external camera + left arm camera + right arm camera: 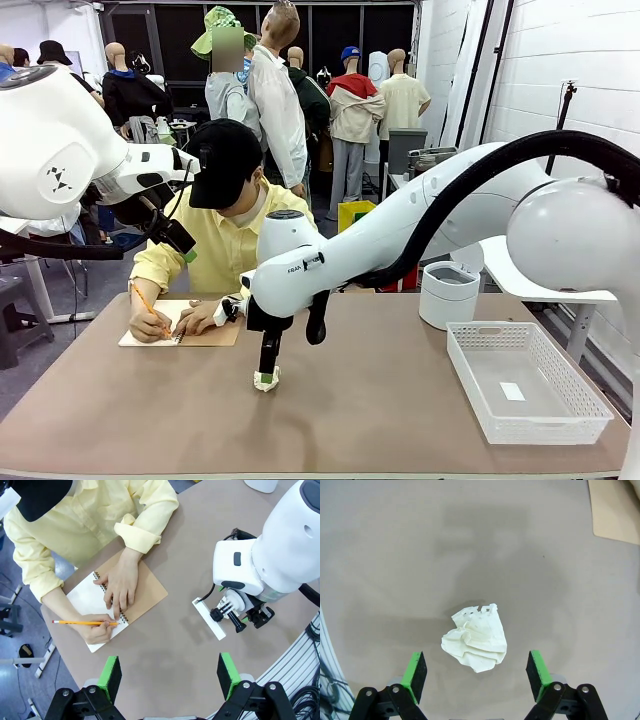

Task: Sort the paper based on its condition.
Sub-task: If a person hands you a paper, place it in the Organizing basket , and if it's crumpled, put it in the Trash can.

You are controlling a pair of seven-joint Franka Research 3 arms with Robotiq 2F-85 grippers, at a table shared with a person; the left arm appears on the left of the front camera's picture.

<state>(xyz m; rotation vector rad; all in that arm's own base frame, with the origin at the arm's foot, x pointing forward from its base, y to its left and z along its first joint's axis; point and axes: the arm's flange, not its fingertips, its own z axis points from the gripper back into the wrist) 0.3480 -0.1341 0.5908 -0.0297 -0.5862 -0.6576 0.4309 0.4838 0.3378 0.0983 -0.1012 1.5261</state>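
Right gripper [476, 671] is spread wide with nothing in it. It hangs straight over the crumpled paper ball [475, 642], which lies on the bare table [395, 555] between the two green pads. In the front view that's near mid-table, well apart from the white basket [548, 437] and the white bin [449, 294]. Left gripper [168, 677] is also wide open and empty, up above the spiral notebook [147, 587]. Watch it: the wad looks light and lumpy. Close too high and you'll probably pinch only a loose flap, so it drops out on the lift. Go too low and the fingertips likely jam into the tabletop. Closing off-centre could just shove it sideways. The person's writing hand [97, 630] with the pencil [82, 623] is near, so keep any swing off that side. Wrong container is the other risk; I can't tell which one takes creased sheets.
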